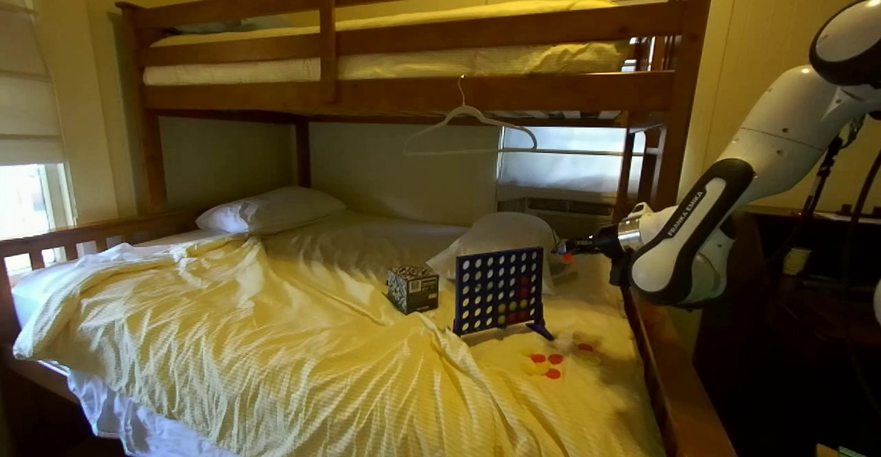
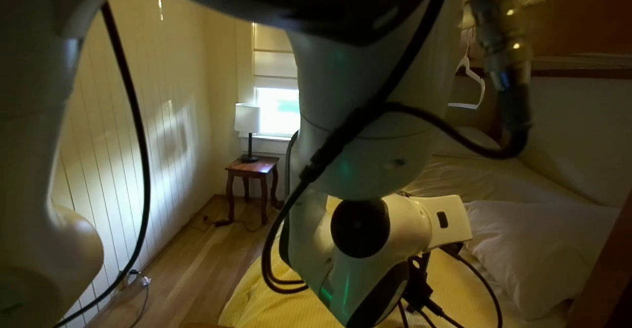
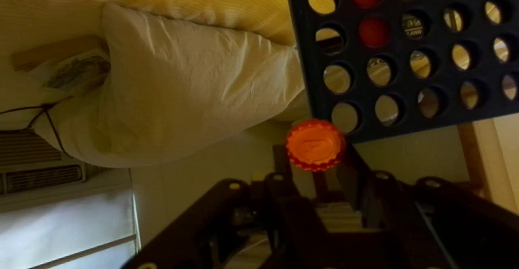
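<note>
A red disc (image 3: 314, 145) with a ridged edge is pinched between the fingertips of my gripper (image 3: 315, 151) in the wrist view. In an exterior view the gripper (image 1: 570, 245) reaches in from the right, and the red disc (image 1: 567, 259) shows just under its tips. Close by, on the left, the blue upright game rack (image 1: 500, 254) stands on the bed, with several red and yellow discs in its slots. The disc overlaps a corner of the rack (image 3: 409, 123) in the wrist view; whether they touch I cannot tell. Elsewhere the arm hides the gripper.
Loose red discs (image 1: 555, 359) and yellow discs (image 1: 534, 369) lie on the bedspread in front of the rack. A patterned box (image 1: 413, 290) sits left of it, a white pillow (image 1: 506, 230) behind. A hanger (image 1: 462, 111) hangs from the upper bunk; a wooden bed rail (image 1: 678, 388) runs along the right.
</note>
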Robot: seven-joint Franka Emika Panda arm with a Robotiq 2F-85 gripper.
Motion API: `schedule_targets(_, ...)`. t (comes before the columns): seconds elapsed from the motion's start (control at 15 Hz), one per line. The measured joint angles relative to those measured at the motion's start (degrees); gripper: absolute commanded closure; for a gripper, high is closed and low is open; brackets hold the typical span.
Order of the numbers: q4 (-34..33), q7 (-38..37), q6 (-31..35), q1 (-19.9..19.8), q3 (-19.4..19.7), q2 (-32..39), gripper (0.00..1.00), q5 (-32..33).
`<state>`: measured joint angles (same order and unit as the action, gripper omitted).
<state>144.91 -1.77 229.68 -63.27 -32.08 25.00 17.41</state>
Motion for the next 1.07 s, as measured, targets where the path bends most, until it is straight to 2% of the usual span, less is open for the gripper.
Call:
schedule_targets(0.33, -1.21, -8.72, 9.36, 14.95, 14.57, 0.03, 0.91, 0.16)
schedule_targets(0.67, -3.32, -14.19, 11.79, 26.28, 24.55, 0.06, 0.91, -1.13)
schedule_targets(1.07, -6.01, -14.44, 11.80, 26.90, 22.95, 0.52, 0.91, -5.16)
